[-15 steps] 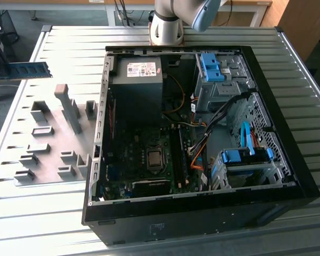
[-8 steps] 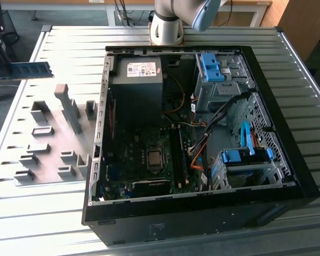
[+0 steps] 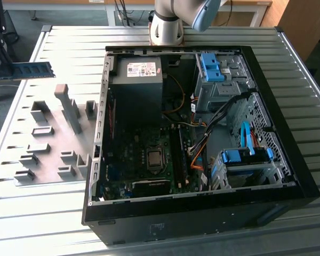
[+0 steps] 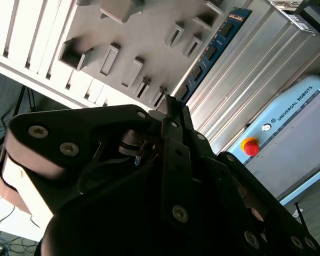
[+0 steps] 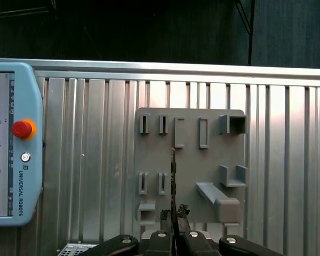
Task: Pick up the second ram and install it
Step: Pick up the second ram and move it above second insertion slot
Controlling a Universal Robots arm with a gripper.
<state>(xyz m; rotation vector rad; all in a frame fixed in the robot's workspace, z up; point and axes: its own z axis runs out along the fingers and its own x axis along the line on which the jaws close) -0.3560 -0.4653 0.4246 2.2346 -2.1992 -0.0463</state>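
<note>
Second ram [image 3: 31, 70] in the tight pinch of the end effector [image 5: 174, 213], itself cropped at the exterior view's left.

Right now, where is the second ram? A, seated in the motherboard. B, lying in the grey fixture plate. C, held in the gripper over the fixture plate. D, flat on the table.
C: the gripper is shut on the second ram, holding it in the air over the grey fixture plate, outside the computer case.
</note>
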